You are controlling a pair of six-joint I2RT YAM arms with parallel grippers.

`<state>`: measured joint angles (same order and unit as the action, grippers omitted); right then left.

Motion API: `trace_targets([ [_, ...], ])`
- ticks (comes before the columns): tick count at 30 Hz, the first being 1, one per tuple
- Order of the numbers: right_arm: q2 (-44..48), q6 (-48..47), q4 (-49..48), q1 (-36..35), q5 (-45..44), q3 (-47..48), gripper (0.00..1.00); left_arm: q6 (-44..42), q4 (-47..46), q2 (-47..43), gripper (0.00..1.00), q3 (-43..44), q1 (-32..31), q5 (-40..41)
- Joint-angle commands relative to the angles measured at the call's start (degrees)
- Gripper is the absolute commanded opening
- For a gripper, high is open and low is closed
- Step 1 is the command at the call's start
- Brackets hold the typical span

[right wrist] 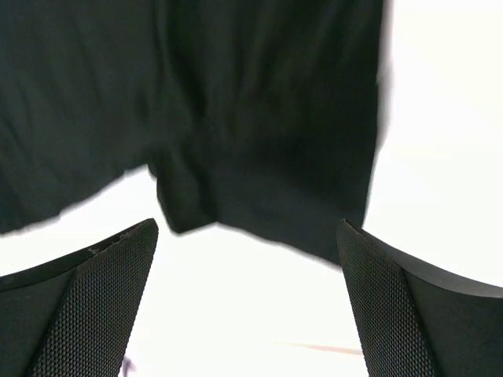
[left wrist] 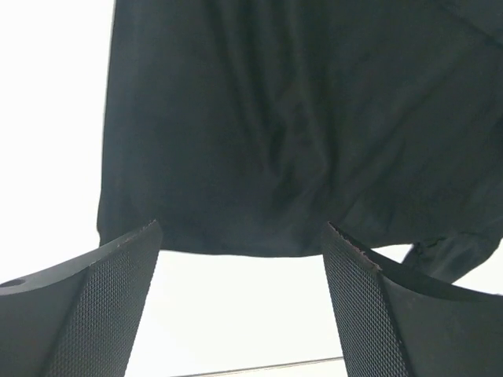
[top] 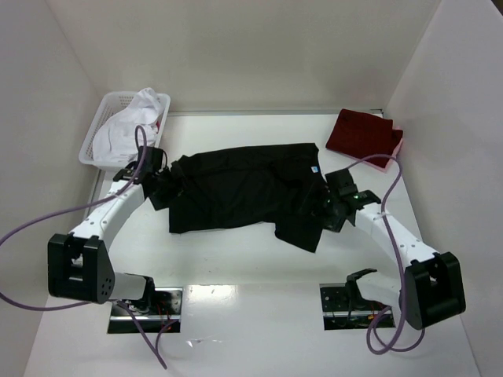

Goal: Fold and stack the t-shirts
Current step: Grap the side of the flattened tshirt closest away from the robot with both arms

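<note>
Black t-shirt [top: 244, 188] lies spread out in the middle of the white table [top: 251, 267], with a gripper at each end.

The left gripper [left wrist: 241, 236] is at the shirt's left edge. Its two fingers are wide apart and nothing is between them; the black cloth lies just past the tips. The right gripper [right wrist: 247, 232] is at the shirt's right edge, also wide apart and holding nothing, with a bunched bit of black cloth just in front of it. The shirt is wrinkled, and a small blue label [top: 313, 167] shows near its right end. A folded dark red t-shirt [top: 361, 133] sits in the far right corner. A white t-shirt [top: 130, 126] is piled in the white basket [top: 93, 140] in the far left corner.
</note>
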<state>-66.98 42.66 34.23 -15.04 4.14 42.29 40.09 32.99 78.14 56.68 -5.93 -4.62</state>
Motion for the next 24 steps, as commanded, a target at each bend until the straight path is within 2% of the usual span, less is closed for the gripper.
trace_targets([
  [1,1.68,11.11,3.3,-5.92,2.97,-1.83,1.0,7.47,-0.13,-4.54,0.89,-2.25,-0.13,3.64],
  [4,3.13,15.82,3.24,-10.18,1.93,-4.39,0.99,10.28,-0.12,-6.28,0.88,-4.27,-0.13,5.13],
  [9,4.22,19.3,3.13,-10.19,0.96,-7.84,0.95,12.38,-0.12,-9.85,0.87,-5.54,-0.13,8.3],
  [17,6.81,21.59,5.39,-11.24,-1.68,-14.47,0.91,11.85,-1.7,-5.09,0.87,-5.53,-0.13,5.85],
  [19,6.86,23.19,4.62,-11.24,-1.68,-15.16,0.89,11.85,-2.23,-4.31,0.87,-6.23,-0.13,6.4],
  [24,2.22,23.71,5.15,-11.24,-8.95,-10.97,0.87,14.23,-1.5,-3.7,0.85,-6.23,-0.13,8.19],
])
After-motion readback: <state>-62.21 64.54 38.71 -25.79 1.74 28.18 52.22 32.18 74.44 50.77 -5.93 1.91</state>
